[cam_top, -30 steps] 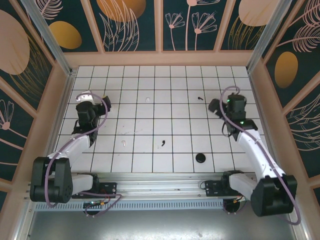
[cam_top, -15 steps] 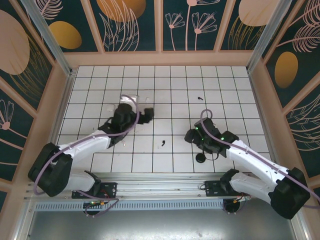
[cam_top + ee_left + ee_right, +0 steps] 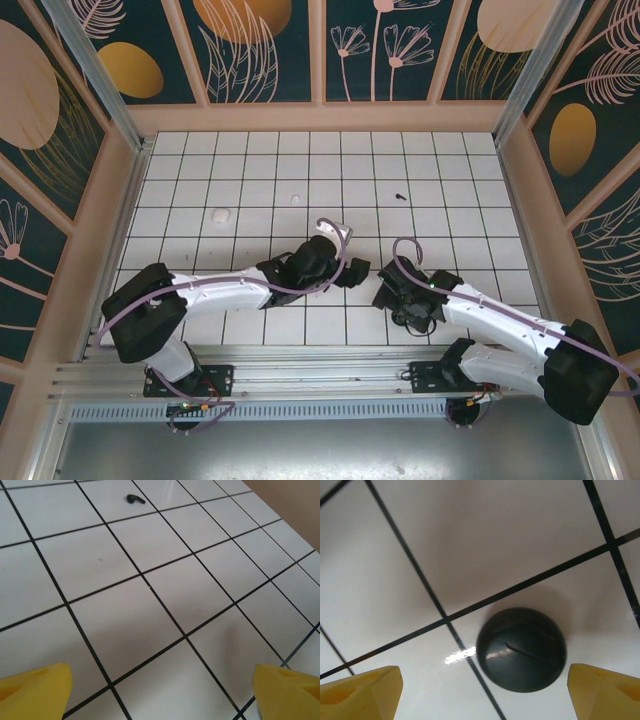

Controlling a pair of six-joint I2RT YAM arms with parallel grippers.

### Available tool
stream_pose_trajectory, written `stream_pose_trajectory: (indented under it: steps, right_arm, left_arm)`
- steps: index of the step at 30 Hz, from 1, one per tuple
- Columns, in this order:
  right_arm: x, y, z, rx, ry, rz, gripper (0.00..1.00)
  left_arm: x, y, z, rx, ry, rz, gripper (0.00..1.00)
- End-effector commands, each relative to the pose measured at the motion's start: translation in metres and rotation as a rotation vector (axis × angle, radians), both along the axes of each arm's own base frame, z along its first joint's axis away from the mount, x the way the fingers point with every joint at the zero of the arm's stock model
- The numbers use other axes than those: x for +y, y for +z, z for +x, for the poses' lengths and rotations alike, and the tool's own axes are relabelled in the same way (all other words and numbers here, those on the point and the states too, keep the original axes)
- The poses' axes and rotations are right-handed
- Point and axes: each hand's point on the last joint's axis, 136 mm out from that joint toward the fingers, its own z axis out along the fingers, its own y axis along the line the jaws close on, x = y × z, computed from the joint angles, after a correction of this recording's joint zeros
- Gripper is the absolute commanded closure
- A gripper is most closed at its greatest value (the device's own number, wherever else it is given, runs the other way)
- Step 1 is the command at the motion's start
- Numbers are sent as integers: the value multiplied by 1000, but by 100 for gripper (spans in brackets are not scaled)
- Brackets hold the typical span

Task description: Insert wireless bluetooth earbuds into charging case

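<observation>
Black earbud (image 3: 135,499) lying flat, stem pointing right in left wrist view, both arms' jaws spread, empty.

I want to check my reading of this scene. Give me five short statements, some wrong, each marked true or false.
1. The right end effector is open, with the round black puck just ahead of its fingertips. True.
2. The left end effector is shut on an earbud. False: it is open and holds nothing.
3. A black earbud lies on the tiles ahead of the left end effector. True.
4. The puck lies in the far left corner. False: it lies by the right end effector, right of centre.
5. A white earbud lies on the far half of the tiles. True.
</observation>
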Motion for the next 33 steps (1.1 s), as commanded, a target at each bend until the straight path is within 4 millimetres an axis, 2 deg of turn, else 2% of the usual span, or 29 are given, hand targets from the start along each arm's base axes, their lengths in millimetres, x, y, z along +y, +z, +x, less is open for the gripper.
stream_pose_trajectory:
  steps: [1, 6, 13, 25, 29, 33]
  right_arm:
    - [-12, -9, -9, 28, -33, -44, 14]
    - [-17, -14, -9, 30, -51, -51, 18]
    - [-19, -24, -1, 22, -61, -53, 24]
    - [-12, -24, 7, 20, -13, -76, 37]
    - [-4, -18, 14, -4, 1, -46, 42]
    - [12, 2, 28, -57, 10, 17, 44]
  left_arm:
    - [-8, -1, 0, 29, -8, -9, 12]
    - [-6, 0, -1, 13, -24, 7, 20]
    - [2, -2, 0, 5, -2, 38, 19]
    - [5, 3, -1, -17, -10, 46, 19]
    - [8, 16, -4, -73, -43, 30, 19]
    - [19, 37, -13, -165, -90, 2, 19]
